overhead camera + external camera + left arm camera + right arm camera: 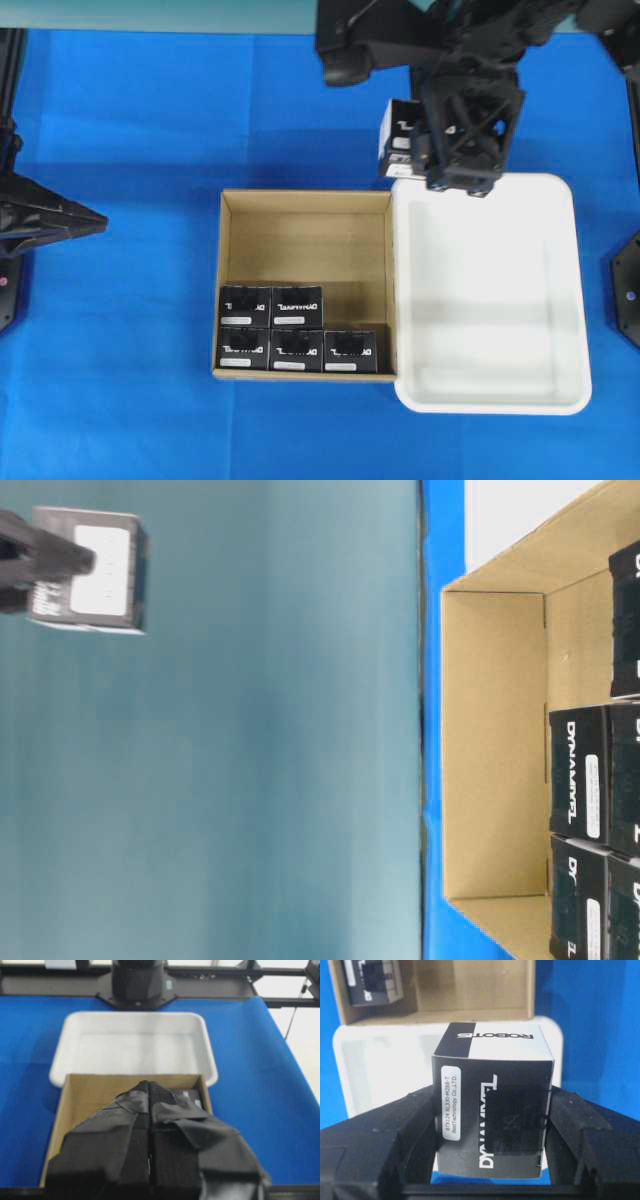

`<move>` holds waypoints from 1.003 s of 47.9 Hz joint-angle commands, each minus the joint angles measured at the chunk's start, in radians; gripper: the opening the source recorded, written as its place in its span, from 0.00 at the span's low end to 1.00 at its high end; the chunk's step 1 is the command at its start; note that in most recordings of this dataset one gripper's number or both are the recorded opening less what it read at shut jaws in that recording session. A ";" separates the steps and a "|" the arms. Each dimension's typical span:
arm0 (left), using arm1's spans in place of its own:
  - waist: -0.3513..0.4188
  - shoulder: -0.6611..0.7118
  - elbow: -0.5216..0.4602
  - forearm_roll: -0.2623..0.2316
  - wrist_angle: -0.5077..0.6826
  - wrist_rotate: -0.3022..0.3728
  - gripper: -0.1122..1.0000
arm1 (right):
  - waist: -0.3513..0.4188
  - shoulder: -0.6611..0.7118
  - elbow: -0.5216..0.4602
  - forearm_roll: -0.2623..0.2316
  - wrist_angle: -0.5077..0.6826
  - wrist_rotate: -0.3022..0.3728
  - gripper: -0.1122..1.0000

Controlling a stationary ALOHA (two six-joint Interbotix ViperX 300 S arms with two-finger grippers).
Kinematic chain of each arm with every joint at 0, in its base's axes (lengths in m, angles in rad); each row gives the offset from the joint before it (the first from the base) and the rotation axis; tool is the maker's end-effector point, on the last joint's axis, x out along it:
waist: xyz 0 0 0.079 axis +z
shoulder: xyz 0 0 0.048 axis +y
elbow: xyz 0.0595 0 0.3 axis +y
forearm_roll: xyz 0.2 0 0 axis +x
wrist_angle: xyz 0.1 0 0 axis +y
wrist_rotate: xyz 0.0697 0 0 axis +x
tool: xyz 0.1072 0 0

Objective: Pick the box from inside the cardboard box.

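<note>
Overhead exterior view gives us the right gripper (432,160) raised over the blue table cover (130,200), just past the far rim of the white plastic tray (575,300), with the small black rectangular carton (398,140) clamped between its jaws. That carton is out of the large brown corrugated cardboard box (222,290) and hangs near the box's far right corner, clear of it. Five more black cartons (296,335) sit inside the cardboard box against its near wall: three in the front row, two behind them on the left.

From the right wrist camera we read the held carton (492,1110) closely. Both black fingers (572,1127) press its sides. White lettering runs up its front, beginning "DYNAMI"; the top reads "ROBOTIS" upside down. A white label strip (452,1100) says "BTX124 XL330-M288-T" and "BestTechnology Co.,LTD."

On the table-level camera we make out "DYNAMIXEL" on a carton lying in the cardboard box (578,780), though its last letters are hard to read, and the held carton shows at upper left.

Our left gripper (150,1091) has its taped fingers pressed together, holding nothing, pointed over the cardboard box.
</note>
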 commanded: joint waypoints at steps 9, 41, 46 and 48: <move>-0.014 0.005 -0.021 0.003 -0.006 -0.005 0.04 | -0.021 -0.077 0.155 -0.002 -0.009 -0.026 0.65; -0.025 0.002 -0.029 0.003 -0.015 -0.003 0.04 | -0.038 -0.075 0.729 -0.005 -0.588 -0.270 0.65; -0.026 0.000 -0.029 0.002 -0.015 -0.003 0.04 | -0.046 -0.038 0.761 -0.005 -0.638 -0.278 0.65; -0.025 0.000 -0.029 0.003 -0.015 -0.003 0.04 | -0.051 -0.025 0.772 -0.005 -0.657 -0.282 0.65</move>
